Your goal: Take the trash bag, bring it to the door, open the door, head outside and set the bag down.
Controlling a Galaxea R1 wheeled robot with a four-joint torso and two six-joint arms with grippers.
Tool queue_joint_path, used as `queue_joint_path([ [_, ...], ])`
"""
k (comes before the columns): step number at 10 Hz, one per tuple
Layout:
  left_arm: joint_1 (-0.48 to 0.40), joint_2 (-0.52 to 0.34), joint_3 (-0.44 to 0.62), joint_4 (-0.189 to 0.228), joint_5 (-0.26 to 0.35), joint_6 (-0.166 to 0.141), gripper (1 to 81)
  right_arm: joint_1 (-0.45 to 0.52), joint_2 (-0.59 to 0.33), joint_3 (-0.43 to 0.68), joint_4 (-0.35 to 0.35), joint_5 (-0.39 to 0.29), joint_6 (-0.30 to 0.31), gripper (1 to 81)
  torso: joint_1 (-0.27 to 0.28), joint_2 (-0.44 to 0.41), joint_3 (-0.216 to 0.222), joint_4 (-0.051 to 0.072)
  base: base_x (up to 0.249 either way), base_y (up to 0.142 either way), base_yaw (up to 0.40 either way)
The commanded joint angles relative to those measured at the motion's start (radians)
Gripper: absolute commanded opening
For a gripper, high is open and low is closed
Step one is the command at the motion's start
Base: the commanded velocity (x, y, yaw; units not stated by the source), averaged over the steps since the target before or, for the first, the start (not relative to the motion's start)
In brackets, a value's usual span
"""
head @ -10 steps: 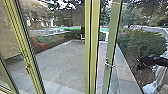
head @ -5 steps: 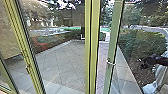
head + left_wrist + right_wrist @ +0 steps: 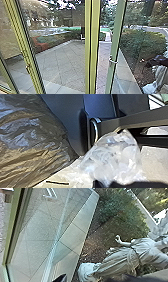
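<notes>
My right gripper [image 3: 148,64] is at the right of the head view, seen against the glass door [image 3: 116,42], whose green frame stands away from the fixed post. A metal handle [image 3: 112,60] sits on that frame. In the right wrist view, dark parts of my right gripper [image 3: 92,279] show low down, with glass and paving beyond. The left wrist view has a translucent plastic bag [image 3: 112,159] near my left gripper [image 3: 106,184], and a large shiny grey-brown plastic bag [image 3: 30,146] beside it. What holds either bag cannot be made out.
Fixed yellow-green posts [image 3: 92,50] stand left of the doorway. Beyond the glass lie a paved yard [image 3: 60,62], a reddish seat [image 3: 40,45] and a hedge [image 3: 142,42]. A pale draped statue [image 3: 135,253] stands on the planted ground outside.
The door's green frame and its handle have shifted to the right, widening the gap beside the post. My right arm has moved slightly rightward and down. The view itself stays put.
</notes>
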Motion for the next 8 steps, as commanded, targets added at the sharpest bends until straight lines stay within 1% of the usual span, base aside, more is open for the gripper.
queue_joint_path([
  [1,-0.035,-0.004,0.004,-0.027,0.078,0.003,1.0,0.184,-0.111,-0.046,-0.388,0.055,-0.014,81.1,0.0,0.0,0.0,0.0,0.0,0.0,0.0],
  [2,-0.034,-0.002,0.004,-0.03,0.078,0.003,1.0,0.171,-0.136,-0.041,-0.433,0.109,-0.013,81.1,0.0,0.0,0.0,0.0,0.0,0.0,0.0],
  [3,-0.034,-0.001,0.004,-0.03,0.078,0.003,1.0,0.155,-0.142,-0.055,-0.447,0.12,-0.013,81.1,0.0,0.0,0.0,0.0,0.0,0.0,0.0],
  [4,-0.029,-0.002,0.004,-0.033,0.078,0.003,1.0,0.148,-0.144,-0.087,-0.456,0.147,-0.014,81.1,0.0,0.0,0.0,0.0,0.0,0.0,0.0],
  [5,-0.024,-0.005,0.004,-0.035,0.078,0.003,1.0,0.148,-0.144,-0.121,-0.454,0.169,-0.016,81.1,0.0,0.0,0.0,0.0,0.0,0.0,0.0],
  [6,-0.02,-0.01,0.004,-0.039,0.078,0.005,1.0,0.146,-0.145,-0.179,-0.453,0.192,-0.016,81.1,0.0,0.0,0.0,0.0,0.0,0.0,0.0],
  [7,-0.018,-0.013,0.004,-0.041,0.078,0.005,1.0,0.146,-0.145,-0.248,-0.444,0.239,-0.016,81.1,0.0,0.0,0.0,0.0,0.0,0.0,0.0],
  [8,-0.018,-0.015,0.004,-0.041,0.078,0.005,1.0,0.143,-0.14,-0.297,-0.436,0.267,-0.014,81.1,0.0,0.0,0.0,0.0,0.0,0.0,0.0],
])
